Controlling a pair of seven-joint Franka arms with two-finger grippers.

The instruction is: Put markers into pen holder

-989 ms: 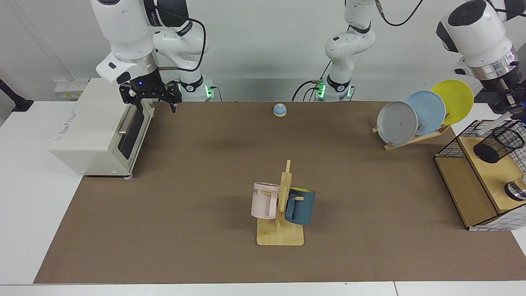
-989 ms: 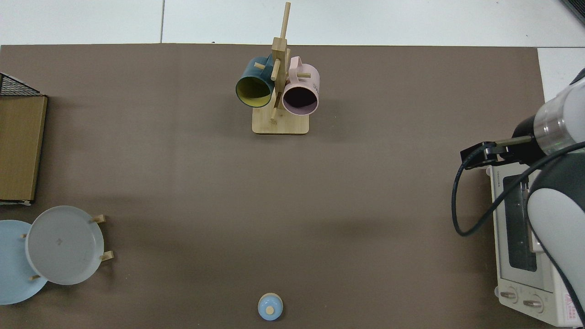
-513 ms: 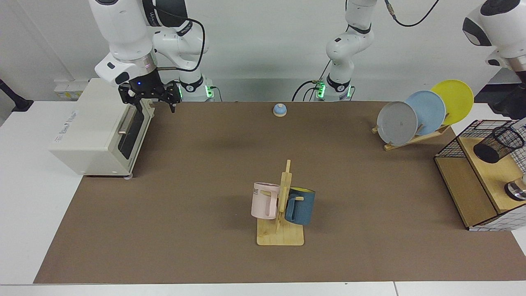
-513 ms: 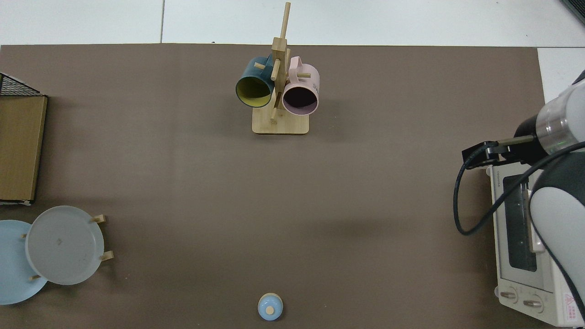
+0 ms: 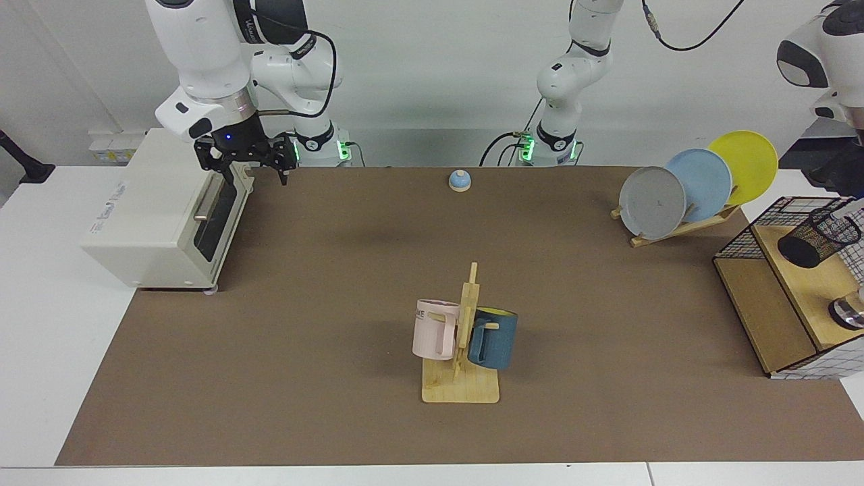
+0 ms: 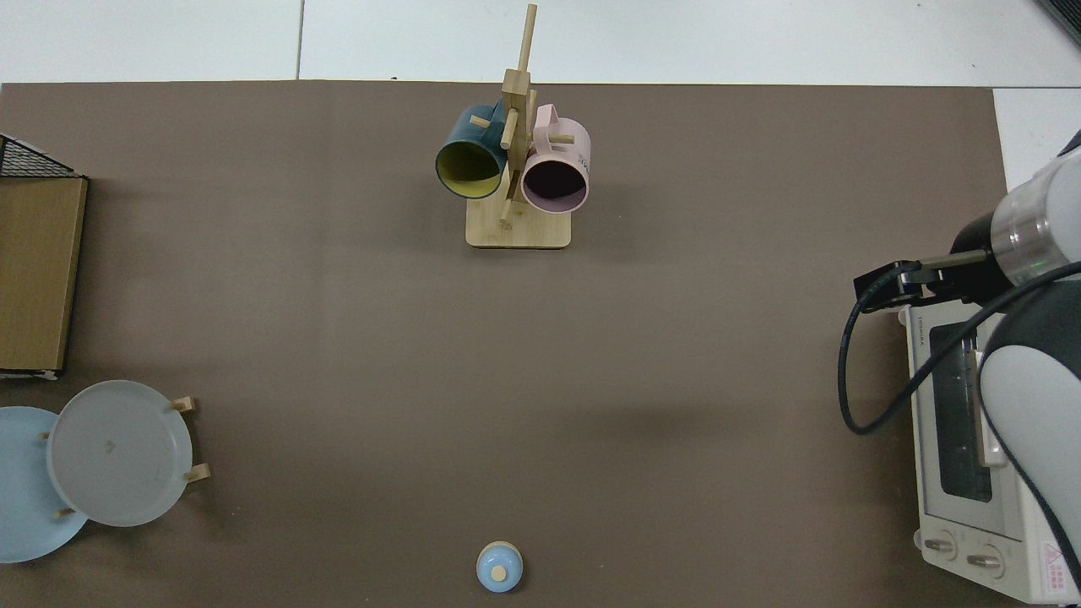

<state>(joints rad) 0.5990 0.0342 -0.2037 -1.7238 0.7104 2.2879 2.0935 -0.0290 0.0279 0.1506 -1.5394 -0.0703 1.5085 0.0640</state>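
The pen holder (image 5: 819,236), a black mesh cup, sits leaning on the wooden shelf of the wire-grid rack (image 5: 766,307) at the far right of the facing view. A marker shows in the facing view, held in my left gripper. Above the cup, at the picture's right edge, is my left gripper (image 5: 849,192), only its dark hand partly in frame. My right gripper (image 5: 260,177) waits open and holding nothing over the front corner of the toaster oven (image 5: 158,216). It also shows in the top view as the right gripper (image 6: 882,289).
A mug tree (image 5: 466,324) with a pink mug (image 5: 434,329) and a blue mug (image 5: 494,337) stands mid-table near the front. A plate rack (image 5: 678,192) holds three plates at the back right. A small blue bell (image 5: 459,180) sits at the back centre.
My left arm has drawn back towards the right edge, away from the pen holder. The right arm has barely moved.
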